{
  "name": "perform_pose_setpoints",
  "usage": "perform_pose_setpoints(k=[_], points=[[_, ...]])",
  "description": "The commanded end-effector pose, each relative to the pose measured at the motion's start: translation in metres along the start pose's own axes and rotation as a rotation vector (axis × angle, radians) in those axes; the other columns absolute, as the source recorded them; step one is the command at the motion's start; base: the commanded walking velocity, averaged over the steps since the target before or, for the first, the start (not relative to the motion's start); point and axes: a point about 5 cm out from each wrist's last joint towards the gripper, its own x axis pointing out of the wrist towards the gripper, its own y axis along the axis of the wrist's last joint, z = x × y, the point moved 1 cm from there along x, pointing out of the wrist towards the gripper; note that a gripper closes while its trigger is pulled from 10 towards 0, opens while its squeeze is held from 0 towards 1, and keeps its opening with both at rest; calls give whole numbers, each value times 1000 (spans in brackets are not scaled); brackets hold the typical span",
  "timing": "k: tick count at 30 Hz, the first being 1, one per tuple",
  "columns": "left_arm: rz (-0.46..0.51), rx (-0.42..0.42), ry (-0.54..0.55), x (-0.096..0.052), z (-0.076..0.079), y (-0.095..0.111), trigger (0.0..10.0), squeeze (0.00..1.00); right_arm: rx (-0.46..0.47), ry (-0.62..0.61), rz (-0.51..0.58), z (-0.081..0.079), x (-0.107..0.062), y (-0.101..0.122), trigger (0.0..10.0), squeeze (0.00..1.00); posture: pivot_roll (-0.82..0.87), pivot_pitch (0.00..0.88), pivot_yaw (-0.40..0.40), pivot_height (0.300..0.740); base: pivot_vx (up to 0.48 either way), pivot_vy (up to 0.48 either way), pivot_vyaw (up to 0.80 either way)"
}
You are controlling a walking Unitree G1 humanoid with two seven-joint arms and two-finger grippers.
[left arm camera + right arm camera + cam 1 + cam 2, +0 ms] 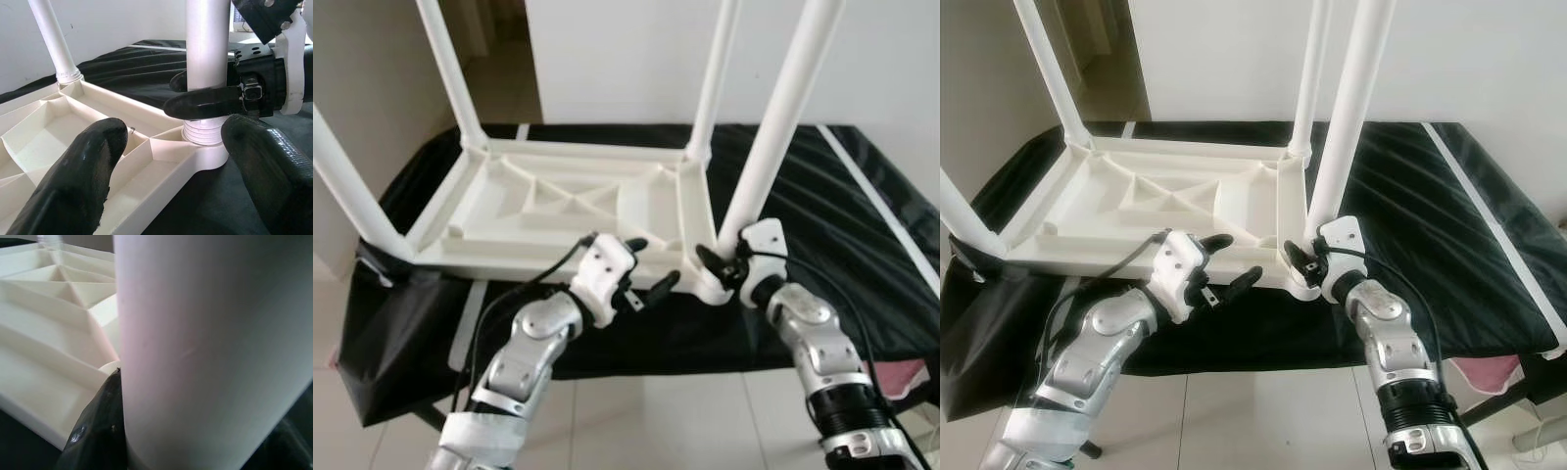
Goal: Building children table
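The right pincer (724,262) pinches the base of a white round plastic leg (773,137), where it enters the corner socket of the white ribbed plastic tabletop (558,201). The left pincer (648,264) is spread, just beside that corner, holding nothing. The tabletop lies upside down near the front edge of the black-covered table (842,215), legs upward.

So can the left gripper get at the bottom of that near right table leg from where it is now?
Probably yes. The left gripper is open beside the leg, nothing between them, but the right gripper already clamps its base, leaving little room.
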Motion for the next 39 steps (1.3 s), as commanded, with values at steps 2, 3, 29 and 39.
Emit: perform_pose_setpoints(k=[2,3,29,39], points=[[-6,-3,-19,0,1,0,10000,0,64,-97,-81,-3,-4,-18,10000,0,-9,0,-22,740,0,0,0],[-6,-3,-19,0,1,0,10000,0,64,-97,-81,-3,-4,-18,10000,0,-9,0,-22,740,0,0,0],[-14,14,-25,-2,-5,2,10000,0,238,-533,-22,-24,-6,-10,10000,0,-8,2,-3,740,0,0,0],[-10,11,-19,-1,-5,3,10000,0,235,-507,-23,-26,-7,-10,10000,1000,-5,2,-7,740,0,0,0]])
